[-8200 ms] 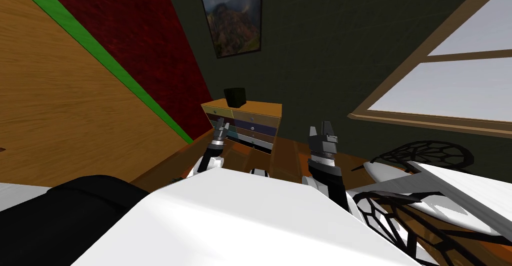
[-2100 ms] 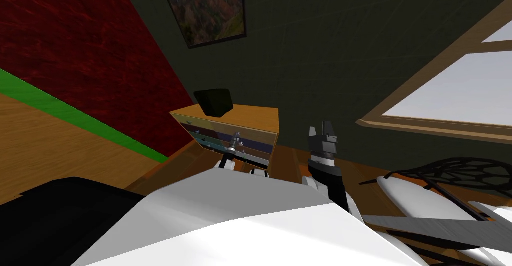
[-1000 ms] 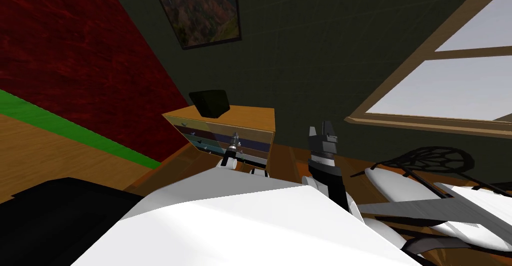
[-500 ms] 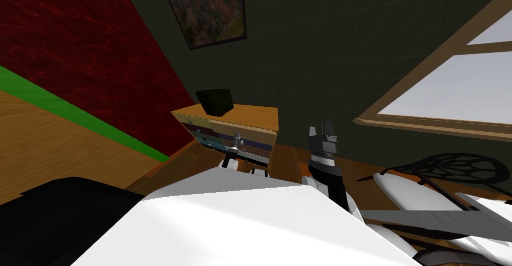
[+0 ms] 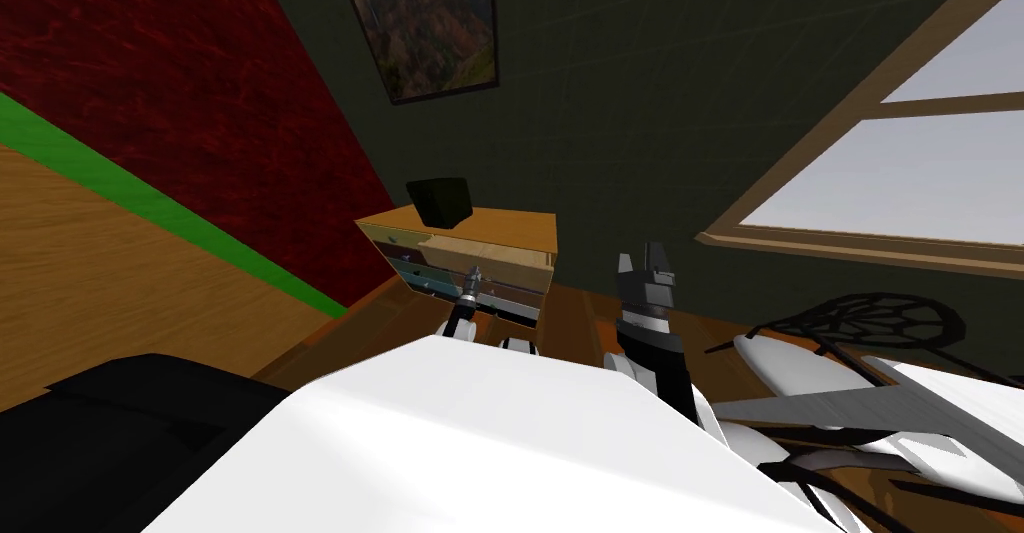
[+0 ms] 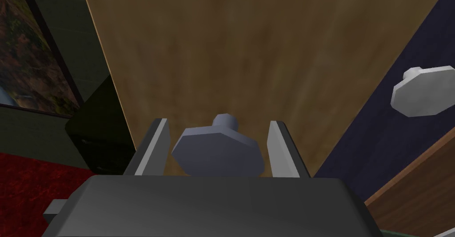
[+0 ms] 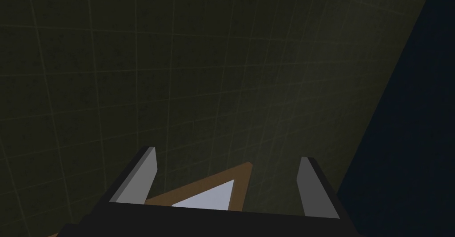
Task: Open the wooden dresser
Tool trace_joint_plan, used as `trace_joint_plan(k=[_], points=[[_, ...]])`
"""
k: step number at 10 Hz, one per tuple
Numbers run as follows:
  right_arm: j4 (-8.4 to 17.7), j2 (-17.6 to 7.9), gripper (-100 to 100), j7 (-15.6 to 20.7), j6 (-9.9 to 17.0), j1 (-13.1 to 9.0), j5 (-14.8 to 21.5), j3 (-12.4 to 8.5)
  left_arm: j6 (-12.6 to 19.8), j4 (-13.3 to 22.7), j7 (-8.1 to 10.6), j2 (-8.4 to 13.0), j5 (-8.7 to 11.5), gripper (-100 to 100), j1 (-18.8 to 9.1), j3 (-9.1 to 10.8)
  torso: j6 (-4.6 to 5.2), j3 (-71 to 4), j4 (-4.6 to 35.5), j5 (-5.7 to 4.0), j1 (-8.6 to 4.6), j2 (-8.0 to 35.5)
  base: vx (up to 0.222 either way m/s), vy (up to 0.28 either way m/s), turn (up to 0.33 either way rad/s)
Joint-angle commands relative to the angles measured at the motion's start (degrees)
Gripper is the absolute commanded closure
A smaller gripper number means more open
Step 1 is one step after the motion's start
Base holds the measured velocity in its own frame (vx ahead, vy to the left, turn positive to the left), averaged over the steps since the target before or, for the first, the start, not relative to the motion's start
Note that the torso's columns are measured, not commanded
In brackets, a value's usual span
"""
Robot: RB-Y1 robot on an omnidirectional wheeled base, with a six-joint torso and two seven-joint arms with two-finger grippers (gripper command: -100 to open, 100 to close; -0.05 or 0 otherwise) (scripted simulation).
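One wooden dresser (image 5: 515,229) stands against the dark wall, straight ahead of both arms, with drawer fronts in several colours. From the head view I cannot tell whether any drawer is pulled out. Window (image 5: 900,177) is well off to the dresser's right. Framed picture (image 5: 420,22) hangs on the wall above the dresser. Black box (image 5: 440,200) sits on the dresser top, toward its left end. Right gripper (image 5: 648,255) is raised just right of the dresser, not touching it. Its fingers (image 7: 142,176) are spread wide with nothing between them. Left gripper (image 6: 217,124) is at the dresser's front, on the tan drawer front (image 6: 244,61). Its fingers (image 6: 153,147) are drawn in narrower than full spread, one on each side of a grey knob (image 6: 217,152). They press its sides or sit a sliver off them. The knob's stem goes into the tan front. Dark blue drawer front (image 6: 369,150) borders the tan one. Second knob (image 6: 422,97), paler, is on the dark blue front, apart from the gripper.
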Motion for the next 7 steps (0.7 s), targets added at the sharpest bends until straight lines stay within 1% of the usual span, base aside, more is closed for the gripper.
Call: trace_joint_plan(k=[1,2,3,4,7], points=[[0.0,0.0,0,0.0,0.0,0.0,0.0,0.0,0.2,-0.8,0.19,0.2,0.0,100,0.8,-0.42,0.03,0.1,0.0,0.03,-0.09,0.1,-0.216,0.021,0.025],[0.0,0.0,0,0.0,0.0,0.0,0.0,0.0,0.2,-1.2,0.27,0.3,0.0,100,1.2,-0.6,0.05,0.1,0.0,0.02,-0.05,0.1,-0.229,0.046,0.007],[0.0,0.0,0,0.0,0.0,0.0,0.0,0.0,0.1,-1.0,0.21,0.2,0.0,100,0.9,-0.46,0.04,0.0,0.0,0.01,-0.01,0.0,-0.109,0.019,-0.004],[0.0,0.0,0,0.0,0.0,0.0,0.0,0.0,0.2,-1.5,0.34,0.4,0.0,100,1.7,-0.84,0.02,-0.2,0.1,-0.05,-0.09,-0.4,-0.143,0.024,0.015],[0.0,0.0,0,0.0,0.0,0.0,0.0,0.0,0.1,-2.2,0.52,0.6,-0.1,100,2.4,-1.23,-0.03,0.0,0.0,-0.01,-0.02,-0.1,-0.183,0.027,0.011]])
